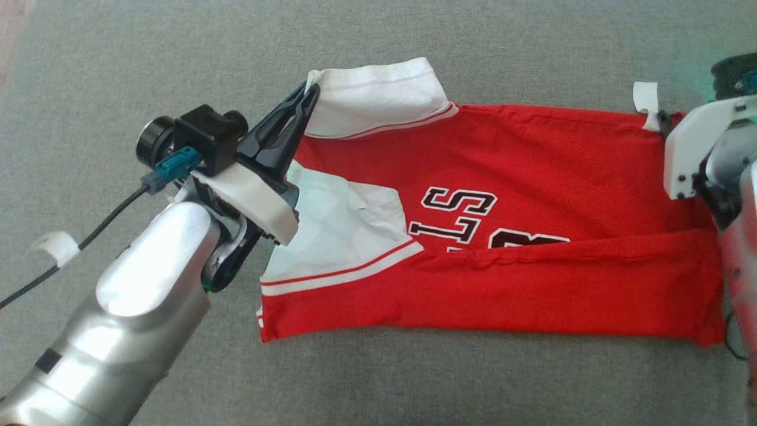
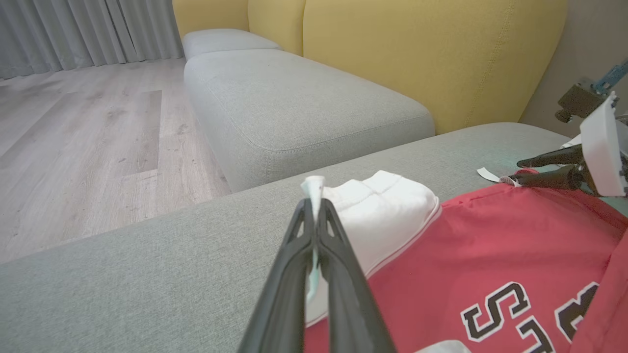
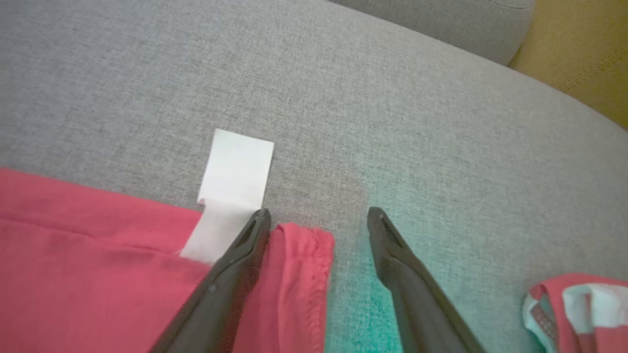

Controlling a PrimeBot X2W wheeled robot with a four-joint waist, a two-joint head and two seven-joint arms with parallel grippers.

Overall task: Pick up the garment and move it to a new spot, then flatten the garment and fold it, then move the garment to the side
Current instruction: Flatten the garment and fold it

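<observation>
A red garment with white sleeves and black-and-white lettering lies spread on the grey sofa cushion, its lower edge folded up over the letters. My left gripper is shut on the edge of the upper white sleeve. In the left wrist view a strip of that white cloth is pinched between the closed fingers. My right gripper stands open over the garment's far red corner, whose hem lies between its fingers, beside a white tag.
Yellow back cushions rise behind the seat. A second grey seat, wooden floor and curtains lie beyond the cushion's edge. A curled white strip and a black cable sit by my left arm.
</observation>
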